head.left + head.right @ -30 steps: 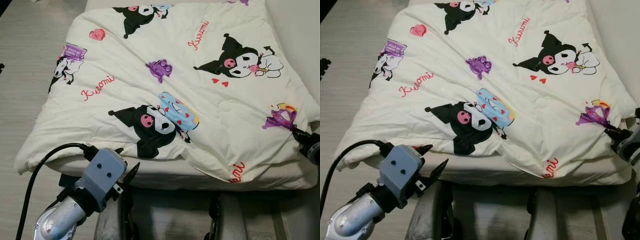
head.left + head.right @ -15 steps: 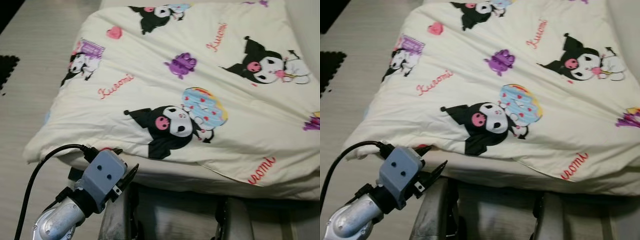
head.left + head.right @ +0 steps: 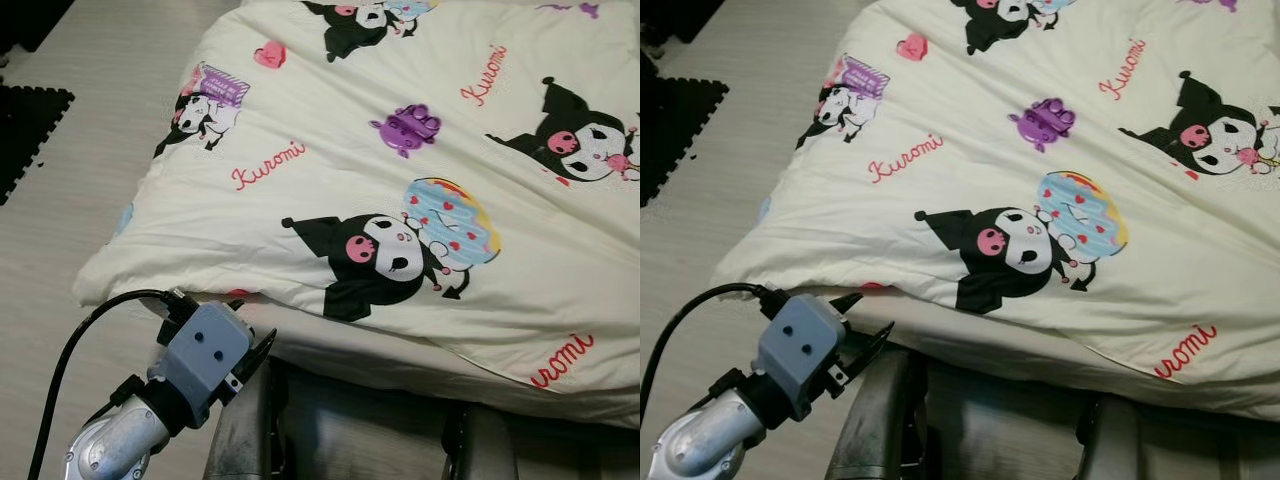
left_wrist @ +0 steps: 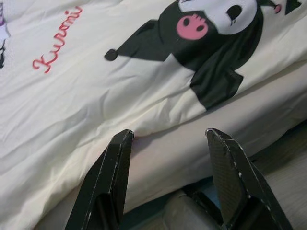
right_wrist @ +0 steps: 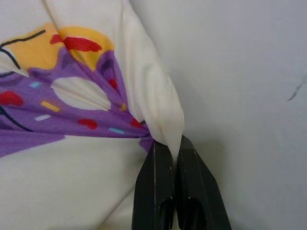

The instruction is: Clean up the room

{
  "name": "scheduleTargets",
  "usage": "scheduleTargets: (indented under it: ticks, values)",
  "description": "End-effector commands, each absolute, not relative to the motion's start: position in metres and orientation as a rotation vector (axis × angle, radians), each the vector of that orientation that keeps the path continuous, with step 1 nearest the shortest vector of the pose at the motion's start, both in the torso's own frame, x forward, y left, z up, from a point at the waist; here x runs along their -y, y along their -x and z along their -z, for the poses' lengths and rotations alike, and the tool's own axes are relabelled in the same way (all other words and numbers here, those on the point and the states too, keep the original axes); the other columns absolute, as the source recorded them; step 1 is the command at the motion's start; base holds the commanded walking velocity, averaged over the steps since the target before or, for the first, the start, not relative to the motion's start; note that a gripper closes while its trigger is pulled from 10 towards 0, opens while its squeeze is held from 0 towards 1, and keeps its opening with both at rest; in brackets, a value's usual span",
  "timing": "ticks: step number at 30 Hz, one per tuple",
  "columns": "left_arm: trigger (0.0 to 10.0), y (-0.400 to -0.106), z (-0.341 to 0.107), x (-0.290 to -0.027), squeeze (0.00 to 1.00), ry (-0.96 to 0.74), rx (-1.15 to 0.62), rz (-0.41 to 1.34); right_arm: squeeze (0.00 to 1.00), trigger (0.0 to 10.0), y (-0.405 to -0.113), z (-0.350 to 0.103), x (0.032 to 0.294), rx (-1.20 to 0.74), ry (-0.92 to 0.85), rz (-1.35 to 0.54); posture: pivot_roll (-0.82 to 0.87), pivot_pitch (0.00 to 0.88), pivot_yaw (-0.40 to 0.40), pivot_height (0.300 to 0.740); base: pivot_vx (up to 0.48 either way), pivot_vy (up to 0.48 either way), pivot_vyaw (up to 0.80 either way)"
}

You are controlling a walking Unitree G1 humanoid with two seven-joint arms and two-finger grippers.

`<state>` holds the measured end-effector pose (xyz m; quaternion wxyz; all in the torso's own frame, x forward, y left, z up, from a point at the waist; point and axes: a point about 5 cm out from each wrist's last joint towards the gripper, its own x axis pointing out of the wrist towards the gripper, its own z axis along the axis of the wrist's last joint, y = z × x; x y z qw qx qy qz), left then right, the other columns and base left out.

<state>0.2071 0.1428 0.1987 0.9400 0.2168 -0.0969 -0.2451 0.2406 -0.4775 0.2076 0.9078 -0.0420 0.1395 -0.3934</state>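
Near left, the left gripper (image 3: 255, 352) hovers just off the near edge of the bed, fingers (image 4: 111, 182) spread apart with nothing between them, its black cable (image 3: 70, 360) looping away over the pale floor (image 3: 70, 200). Just beyond it, the cream quilt (image 3: 330, 150) hangs over the mattress (image 3: 980, 345), its right side cut off by the frame. The right gripper (image 5: 175, 155) is pinched tight on a bunched fold of quilt beside a purple print. Red script reads "Kuromi" (image 3: 268, 165) several times. Far left, a black mat (image 3: 25, 125) shows only partly.
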Motion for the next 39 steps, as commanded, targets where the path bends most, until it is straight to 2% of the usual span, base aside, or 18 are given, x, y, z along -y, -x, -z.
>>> scheduleTargets:
  ticks: [1, 13, 14, 16, 17, 22, 23, 24, 27, 30, 31, 32, 34, 35, 36, 37, 38, 39]
  values:
    - [10.0, -0.203, -0.193, -0.143, 0.00, -0.464, 0.169, 0.522, 0.00, 0.0, -0.203, -0.205, 0.500, -0.375, 0.113, 1.004, 0.23, 0.456, 0.063, 0.522, 0.000, 0.000, 0.00]
    - [10.0, -0.202, -0.192, -0.144, 0.00, -0.479, 0.166, 0.531, 0.00, 0.0, -0.189, -0.198, 0.506, -0.441, 0.155, 1.064, 0.24, 0.452, 0.064, 0.522, 0.000, 0.000, 0.00]
    - [10.0, -0.202, -0.191, -0.143, 0.00, -0.481, 0.166, 0.533, 0.00, 5.9, -0.190, -0.197, 0.505, -0.448, 0.163, 1.063, 0.24, 0.452, 0.064, 0.522, 0.000, 0.000, 0.00]
    - [10.0, -0.202, -0.191, -0.143, 0.00, -0.481, 0.166, 0.533, 0.00, 5.9, -0.190, -0.197, 0.505, -0.448, 0.163, 1.063, 0.24, 0.452, 0.064, 0.522, 0.000, 0.000, 0.00]
    - [10.0, -0.202, -0.191, -0.143, 0.00, -0.483, 0.166, 0.535, 1.00, 10.0, -0.191, -0.195, 0.504, -0.447, 0.158, 1.060, 0.24, 0.451, 0.063, 0.522, 0.000, 0.000, 0.00]
    - [10.0, -0.202, -0.191, -0.143, 0.00, -0.487, 0.168, 0.536, 1.00, 10.0, -0.192, -0.194, 0.503, -0.462, 0.188, 1.076, 0.24, 0.448, 0.062, 0.522, 0.000, 0.000, 0.00]
    - [10.0, -0.202, -0.191, -0.143, 0.00, -0.488, 0.168, 0.536, 0.31, 10.0, -0.191, -0.195, 0.504, -0.457, 0.198, 1.087, 0.24, 0.446, 0.061, 0.522, 0.000, 0.000, 0.00]
    - [10.0, -0.202, -0.191, -0.143, 0.00, -0.489, 0.169, 0.535, 0.00, 10.0, -0.192, -0.199, 0.505, -0.428, 0.203, 1.107, 0.24, 0.446, 0.061, 0.522, 0.000, 0.000, 0.00]
    - [10.0, -0.203, -0.191, -0.144, 0.00, -0.490, 0.170, 0.534, 0.00, 10.0, -0.197, -0.214, 0.506, -0.316, 0.190, 1.133, 0.24, 0.444, 0.059, 0.522, 0.000, 0.000, 0.00]
    - [10.0, -0.204, -0.192, -0.144, 0.00, -0.491, 0.172, 0.533, 0.00, 10.0, -0.219, -0.234, 0.497, -0.136, 0.131, 1.012, 0.24, 0.443, 0.059, 0.522, 0.000, 0.000, 0.00]
    - [10.0, -0.204, -0.191, -0.144, 0.00, -0.502, 0.173, 0.533, 0.00, 10.0, -0.250, -0.248, 0.477, 0.023, 0.000, 0.773, 0.24, 0.443, 0.059, 0.522, 0.000, 0.000, 0.00]
    - [10.0, -0.204, -0.191, -0.144, 0.00, -0.502, 0.173, 0.533, 0.00, 10.0, -0.250, -0.248, 0.477, 0.023, 0.000, 0.773, 0.24, 0.443, 0.059, 0.522, 0.000, 0.000, 0.00]
    - [10.0, -0.206, -0.191, -0.146, 0.00, -0.511, 0.175, 0.522, 0.00, 10.0, -0.272, -0.254, 0.458, 0.103, -0.105, 0.562, 0.24, 0.442, 0.060, 0.522, 0.000, 0.000, 0.00]
    - [10.0, -0.206, -0.191, -0.146, 0.00, -0.511, 0.175, 0.522, 0.00, 10.0, -0.272, -0.254, 0.458, 0.103, -0.105, 0.562, 0.24, 0.442, 0.060, 0.522, 0.000, 0.000, 0.00]
    - [10.0, -0.207, -0.191, -0.147, 0.00, -0.520, 0.180, 0.514, 0.00, 10.0, -0.288, -0.255, 0.442, 0.111, -0.137, 0.394, 0.24, 0.441, 0.060, 0.522, 0.000, 0.000, 0.00]
    - [10.0, -0.207, -0.191, -0.147, 0.00, -0.520, 0.180, 0.514, 0.00, 10.0, -0.288, -0.255, 0.442, 0.111, -0.137, 0.394, 0.24, 0.441, 0.060, 0.522, 0.000, 0.000, 0.00]
    - [10.0, -0.210, -0.192, -0.149, 0.00, -0.529, 0.187, 0.506, 0.00, 10.0, -0.304, -0.255, 0.422, 0.109, -0.150, 0.213, 0.24, 0.440, 0.060, 0.522, 0.000, 0.000, 0.00]
    - [10.0, -0.210, -0.192, -0.149, 0.00, -0.529, 0.187, 0.506, 0.00, 10.0, -0.304, -0.255, 0.422, 0.109, -0.150, 0.213, 0.24, 0.440, 0.060, 0.522, 0.000, 0.000, 0.00]
